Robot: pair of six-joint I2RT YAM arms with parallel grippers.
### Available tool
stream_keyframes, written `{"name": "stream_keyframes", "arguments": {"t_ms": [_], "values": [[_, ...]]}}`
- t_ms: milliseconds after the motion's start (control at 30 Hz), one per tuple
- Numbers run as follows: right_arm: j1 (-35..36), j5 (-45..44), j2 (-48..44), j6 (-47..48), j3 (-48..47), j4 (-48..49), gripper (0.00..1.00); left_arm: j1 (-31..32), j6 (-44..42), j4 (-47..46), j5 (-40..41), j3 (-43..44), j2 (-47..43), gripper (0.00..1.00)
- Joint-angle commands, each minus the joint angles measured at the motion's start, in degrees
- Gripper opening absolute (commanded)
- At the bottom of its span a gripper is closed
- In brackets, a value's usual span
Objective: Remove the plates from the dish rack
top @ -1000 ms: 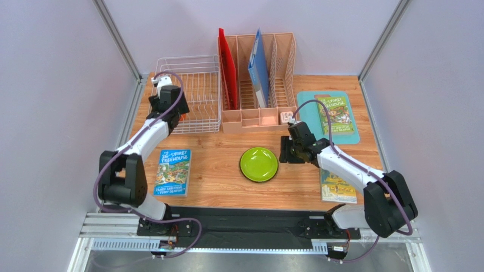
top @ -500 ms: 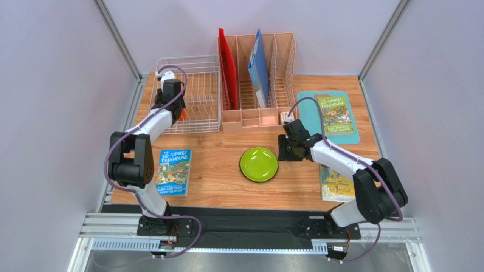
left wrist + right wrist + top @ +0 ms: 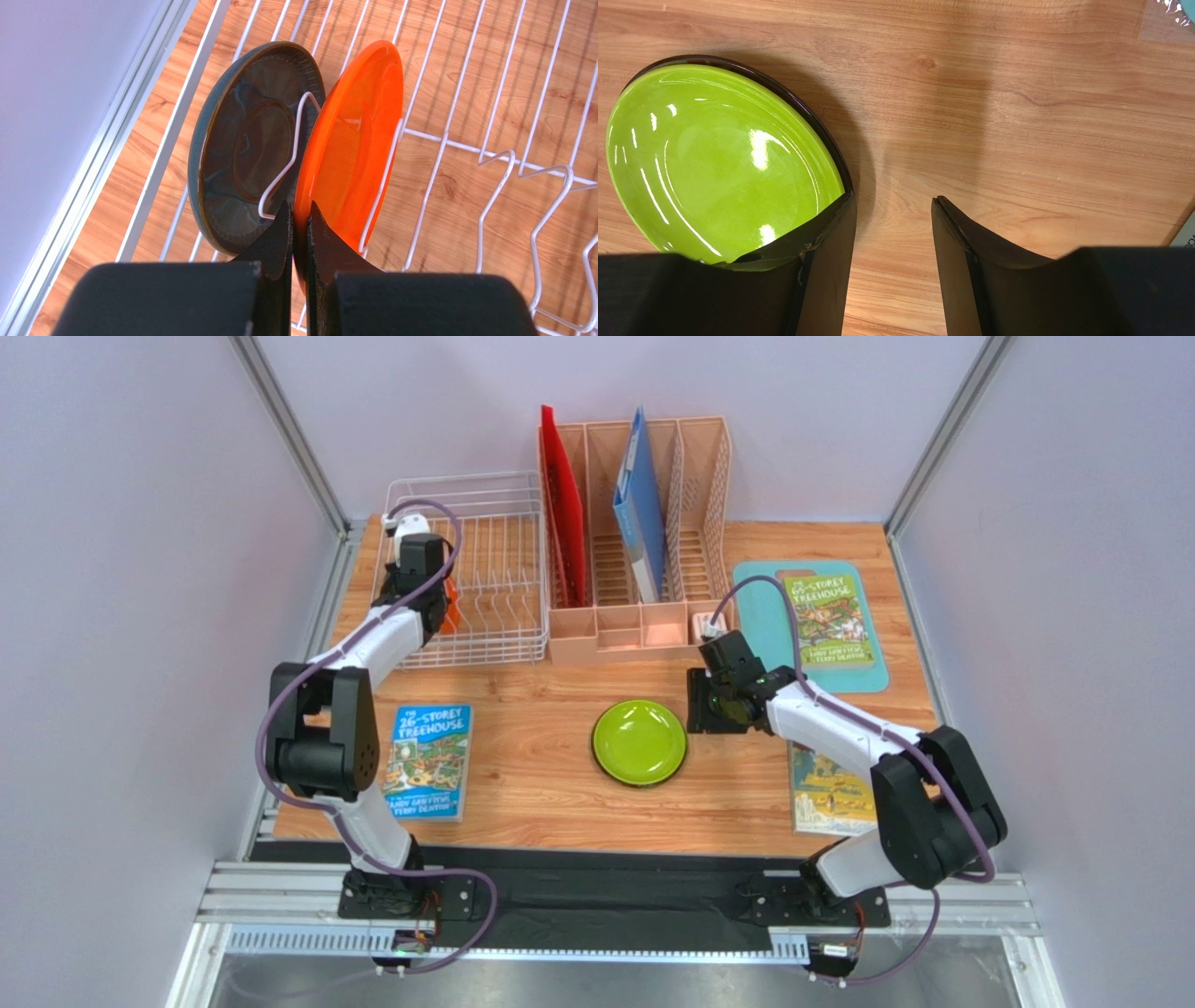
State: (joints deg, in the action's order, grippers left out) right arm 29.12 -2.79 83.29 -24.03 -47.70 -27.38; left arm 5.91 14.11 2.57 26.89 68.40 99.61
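Note:
The white wire dish rack stands at the back left. Two plates stand on edge in it: an orange plate and a dark grey-teal plate to its left. My left gripper is shut on the near rim of the orange plate, a sliver of which shows in the top view. A lime green plate lies flat on the table's middle. My right gripper hangs open just right of the green plate, with only bare wood between its fingers.
A peach file organizer with a red folder and a blue folder stands right of the rack. Books lie at the left, at the right front and on a teal mat.
My left arm reached further into the rack and its jaws closed on the orange plate's rim. The right gripper shifted slightly and stays open.

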Motion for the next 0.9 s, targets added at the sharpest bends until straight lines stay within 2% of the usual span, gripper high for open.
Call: {"name": "stream_keyframes", "arguments": {"t_ms": [0, 200, 433, 600, 700, 800, 833, 867], "values": [[0.14, -1.08, -1.46, -0.05, -0.46, 1.62, 0.49, 0.24, 0.92, -1.07, -3.95, -0.11, -4.51, 0.0], [0.14, -0.47, -2.86, -0.58, 0.77, 1.8, 0.49, 0.85, -2.23, -1.16, -1.85, -1.96, -11.19, 0.0], [0.14, -0.38, -6.38, -1.02, 2.52, 2.33, 0.49, 4.28, -5.93, 1.12, 7.71, -1.87, -16.29, 0.0], [0.14, -0.2, -11.55, -1.46, 3.41, 1.27, 0.49, 6.57, -3.05, 7.34, 9.49, -2.48, -22.79, 0.0], [0.14, 0.85, -15.16, -1.72, 3.23, 0.57, 0.49, 7.44, 1.52, 12.36, 3.37, -3.18, -28.32, 0.0], [0.14, 3.91, -18.85, -2.68, 2.53, 0.74, 0.5, 8.15, 7.39, 13.25, -9.72, -7.39, -35.08, 0.0], [0.14, 5.84, -19.73, -2.86, 2.35, 1.53, 0.5, 8.24, 8.99, 12.99, -17.76, -10.36, -38.06, 0.0], [0.14, 6.99, -20.96, -3.21, 2.0, 1.97, 0.51, 8.5, 10.83, 12.55, -21.23, -11.96, -39.48, 0.0]]}}
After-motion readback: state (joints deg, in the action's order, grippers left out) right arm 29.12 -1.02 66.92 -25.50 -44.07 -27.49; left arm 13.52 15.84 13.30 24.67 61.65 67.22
